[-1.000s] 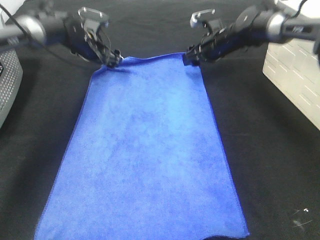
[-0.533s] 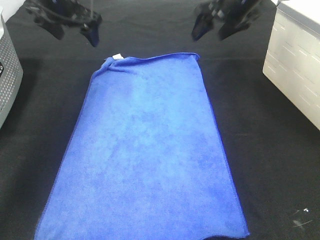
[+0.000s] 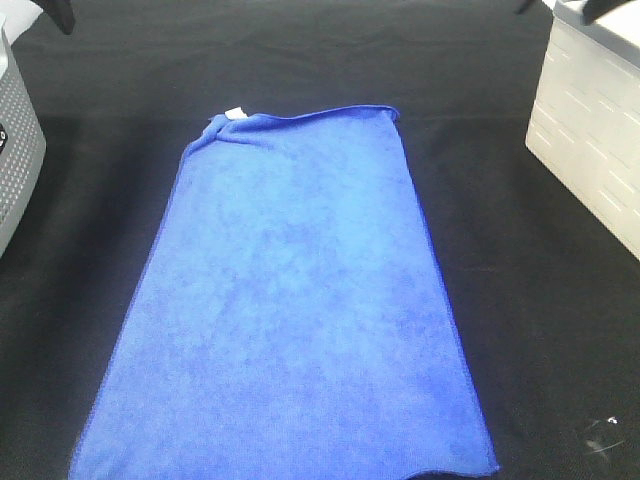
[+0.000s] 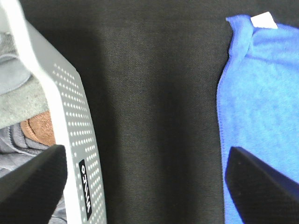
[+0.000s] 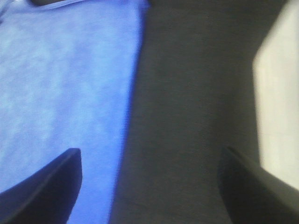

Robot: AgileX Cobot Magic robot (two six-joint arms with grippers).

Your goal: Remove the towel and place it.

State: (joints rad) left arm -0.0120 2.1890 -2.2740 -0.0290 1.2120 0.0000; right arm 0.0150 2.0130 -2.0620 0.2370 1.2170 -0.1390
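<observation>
The royal-blue towel (image 3: 290, 300) lies spread flat on the black table cloth, its white tag (image 3: 233, 113) at the far left corner, which is slightly bunched. Both arms are almost out of the exterior high view. In the left wrist view my left gripper (image 4: 145, 154) is open and empty above the black cloth, between the grey basket and the towel's edge (image 4: 261, 93), with the tag (image 4: 264, 20) in sight. In the right wrist view my right gripper (image 5: 150, 154) is open and empty above the cloth beside the towel's side edge (image 5: 60, 70).
A grey perforated basket (image 3: 15, 130) holding clothes stands at the left edge; it also shows in the left wrist view (image 4: 70, 116). A white box (image 3: 590, 140) stands at the right edge and shows in the right wrist view (image 5: 280, 102). Black cloth (image 3: 520, 330) covers the table.
Both grippers let go of the towel's far corners, opened, and pulled up and outward, leaving the exterior view. The towel has stayed flat, its far left corner slightly bunched.
</observation>
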